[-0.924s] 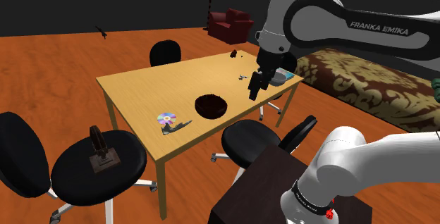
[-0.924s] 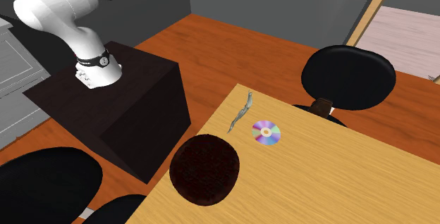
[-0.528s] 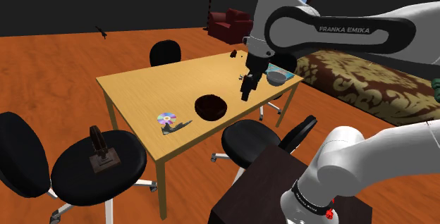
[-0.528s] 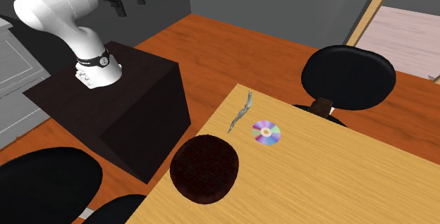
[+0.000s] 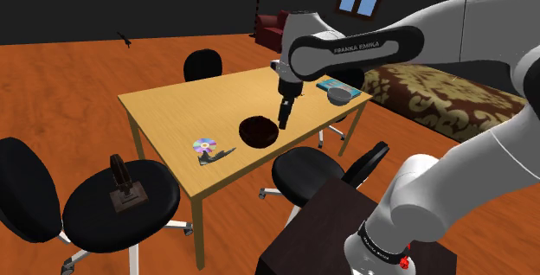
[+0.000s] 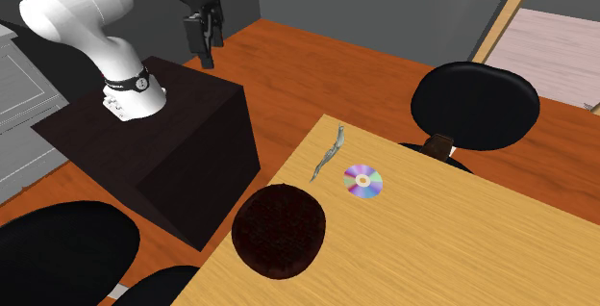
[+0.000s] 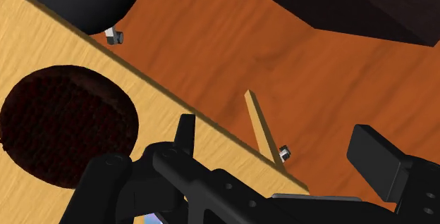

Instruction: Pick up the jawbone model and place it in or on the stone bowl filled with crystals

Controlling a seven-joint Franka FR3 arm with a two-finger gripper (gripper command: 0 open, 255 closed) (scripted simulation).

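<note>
The jawbone model point(image 5: 217, 155) is a thin grey curved piece lying near the table's front edge, next to a disc; it is seen also in the second exterior view point(image 6: 329, 154). The bowl point(image 5: 259, 131) is dark brown and rough, round, at mid-table point(image 6: 279, 230) point(image 7: 65, 134). My gripper point(image 5: 283, 119) hangs open and empty just right of the bowl in the shoulder view, above the table's near edge. In the second exterior view the gripper point(image 6: 206, 48) is high over the stand, well apart from the jawbone. The wrist view has the gripper point(image 7: 278, 145) beside the bowl, over the table edge.
A shiny disc point(image 5: 204, 143) point(image 6: 362, 181) lies beside the jawbone. A grey dish with a teal book point(image 5: 339, 92) sits at the table's far right end. Black swivel chairs point(image 5: 308, 171) point(image 6: 473, 105) ring the wooden table point(image 5: 164, 109); one chair point(image 5: 121, 202) carries a brown object. The dark stand point(image 6: 183, 131) is close by.
The arm has swung toward the shoulder view's left, carrying the gripper from the table's right end to just beside the bowl. It has come down into the second exterior view. Objects are unmoved.
</note>
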